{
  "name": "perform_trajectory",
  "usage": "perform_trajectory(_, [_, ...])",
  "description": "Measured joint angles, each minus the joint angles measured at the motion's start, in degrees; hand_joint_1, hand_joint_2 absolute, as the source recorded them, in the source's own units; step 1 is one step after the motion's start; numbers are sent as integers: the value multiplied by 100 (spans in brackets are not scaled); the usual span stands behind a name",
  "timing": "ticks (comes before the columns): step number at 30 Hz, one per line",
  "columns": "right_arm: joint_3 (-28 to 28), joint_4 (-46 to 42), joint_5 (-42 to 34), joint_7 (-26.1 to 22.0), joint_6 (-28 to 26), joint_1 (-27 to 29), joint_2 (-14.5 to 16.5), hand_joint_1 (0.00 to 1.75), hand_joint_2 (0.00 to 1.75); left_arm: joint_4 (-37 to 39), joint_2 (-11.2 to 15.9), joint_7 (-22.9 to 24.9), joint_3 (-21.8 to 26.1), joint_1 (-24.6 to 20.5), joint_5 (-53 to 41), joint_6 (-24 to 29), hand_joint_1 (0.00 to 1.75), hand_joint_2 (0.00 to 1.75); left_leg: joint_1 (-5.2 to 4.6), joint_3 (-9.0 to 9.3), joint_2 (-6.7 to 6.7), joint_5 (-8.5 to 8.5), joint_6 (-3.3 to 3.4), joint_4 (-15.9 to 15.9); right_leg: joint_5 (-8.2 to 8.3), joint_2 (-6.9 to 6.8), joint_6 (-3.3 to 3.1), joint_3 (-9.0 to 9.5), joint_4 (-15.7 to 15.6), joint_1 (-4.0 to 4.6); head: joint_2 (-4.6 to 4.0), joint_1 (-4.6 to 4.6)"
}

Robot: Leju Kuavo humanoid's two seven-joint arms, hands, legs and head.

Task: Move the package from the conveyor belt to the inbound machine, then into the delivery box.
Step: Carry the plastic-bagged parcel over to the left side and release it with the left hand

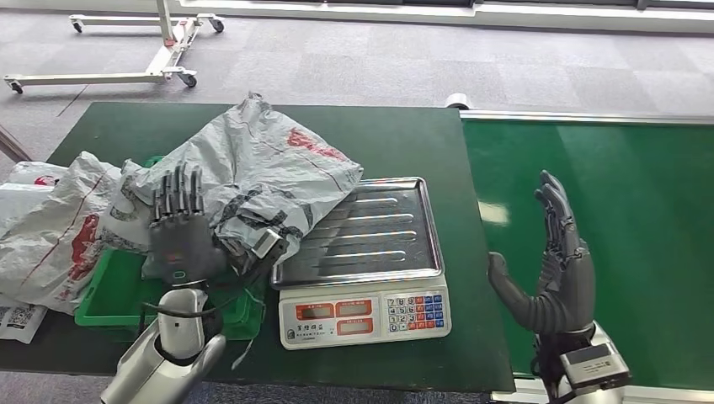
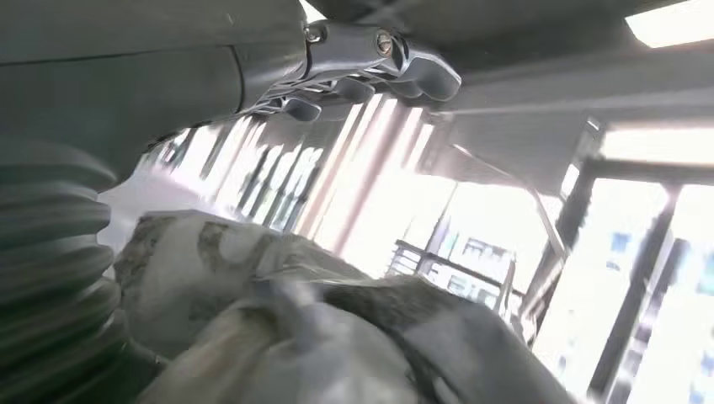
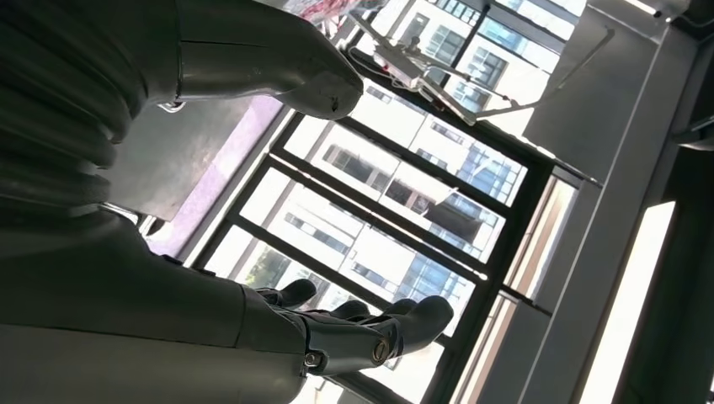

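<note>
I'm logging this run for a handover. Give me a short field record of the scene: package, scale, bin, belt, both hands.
package: crumpled grey plastic mailer bag, overlapping the scale tray's left edge
scale: silver electronic weighing scale, rest of tray bare
bin: green plastic crate, partly covered by bags
belt: green conveyor belt, nothing on it
left hand: against the package, grasp unclear
right hand: raised over belt, fingers apart, holding nothing

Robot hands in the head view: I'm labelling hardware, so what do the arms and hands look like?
Both arms are silver metal. The left robot hand and right robot hand are dark grey with segmented fingers; black cables run at each wrist, and the right wrist carries a grey box.
</note>
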Motion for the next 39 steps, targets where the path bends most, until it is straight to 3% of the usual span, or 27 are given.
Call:
perform_trajectory(2, [0, 15, 2, 5, -66, 16, 20, 0, 175, -250, -460, -1145, 604, 235, 764, 630, 0, 175, -1, -2, -2, -4, 5, 0, -3, -2, 4, 2, 0, -3, 0, 0])
perform_trajectory(4, [0, 44, -1, -3, -125, 15, 35, 0, 175, -486, -861, -2953, 1080, 404, 2337, 573, 0, 175, -4, -3, -3, -6, 10, 0, -5, -4, 8, 4, -1, -7, 0, 1])
perform_trajectory(6, [0, 86, -15, -18, -157, 6, 40, 0, 175, -691, -1104, -4515, 1329, 529, 4163, 33, 0, 175, -5, -4, -3, -8, 11, 0, -5, -4, 9, 4, -1, -8, 0, 0])
perform_trajectory(7, [0, 113, -28, -25, -162, -5, 40, 0, 175, -792, -1179, -4990, 1391, 583, 4921, -332, 0, 175, -5, -4, -4, -8, 12, 0, -4, -4, 9, 4, -1, -7, 0, 0])
perform_trajectory(9, [0, 173, -56, -32, -157, -43, 40, 0, 175, -970, -1293, -5478, 1462, 675, 5942, -1010, 0, 175, -5, -4, -4, -7, 12, 0, -4, -6, 10, 5, -1, -7, 0, 0])
perform_trajectory(14, [0, 308, -113, -31, -114, -134, 40, 0, 175, -1342, -1462, -5879, 1563, 907, 6958, -1963, 0, 175, -4, -3, -7, -6, 11, 0, -3, -7, 10, 5, -1, -6, 0, 0])
perform_trajectory(16, [0, 340, -127, -30, -102, -146, 40, 0, 175, -1460, -1510, -5945, 1600, 1000, 6866, -1942, 0, 175, -4, -3, -9, -6, 11, 0, -4, -7, 10, 5, -1, -6, 0, 0])
perform_trajectory(20, [-2, 363, -154, -29, -73, -151, 40, 0, 175, -1581, -1597, -5890, 1641, 1114, 5628, -1113, 0, 175, -5, -4, -11, -7, 12, 0, -7, -9, 12, 4, -1, -7, 0, 0])
perform_trajectory(24, [-2, 379, -162, -29, -36, -156, 42, 0, 175, -1605, -1609, -5856, 1642, 1136, 6177, -1685, 0, 175, -5, -5, -11, -8, 13, 0, -9, -11, 14, 5, -1, -7, 0, 0])
perform_trajectory(26, [-2, 399, -166, -28, -18, -159, 42, 0, 175, -1619, -1614, -5905, 1641, 1165, 6181, -1660, 0, 175, -5, -5, -10, -8, 13, 0, -8, -10, 15, 5, -1, -7, 0, 0])
perform_trajectory(28, [-2, 411, -166, -21, -6, -159, 46, 0, 175, -1634, -1639, -5838, 1642, 1185, 5242, -961, 0, 175, -5, -4, -11, -8, 13, 1, -7, -10, 16, 5, -1, -7, 0, 1])
perform_trajectory(30, [-2, 412, -164, -6, 9, -158, 54, 0, 175, -1640, -1699, -5606, 1651, 1189, 3712, -25, 0, 175, -5, -4, -13, -7, 13, 1, -7, -12, 16, 6, -1, -7, 0, 0])
perform_trajectory(32, [-2, 411, -163, 18, 31, -157, 64, 0, 175, -1668, -1825, -5281, 1737, 1179, 2055, 584, 0, 175, -5, -5, -13, -8, 13, 1, -7, -13, 16, 7, -1, -7, 0, 0])
perform_trajectory(35, [-2, 412, -164, 76, 54, -162, 79, 0, 175, -1837, -2053, -4874, 2043, 1100, 206, 792, 0, 175, -5, -6, -11, -8, 13, 1, -7, -12, 16, 7, -1, -8, 0, 1])
perform_trajectory(37, [-2, 415, -168, 103, 58, -172, 85, 0, 175, -1979, -2139, -4917, 2332, 1014, -170, 811, 0, 175, -5, -4, -8, -8, 13, 1, -6, -9, 16, 6, -1, -7, 0, -1])
perform_trajectory(39, [-2, 417, -173, 122, 53, -183, 86, 0, 175, -2115, -2259, -5254, 2672, 955, -184, 819, 0, 175, -5, -3, -8, -7, 12, 1, -6, -9, 16, 6, -1, -6, 0, -1])
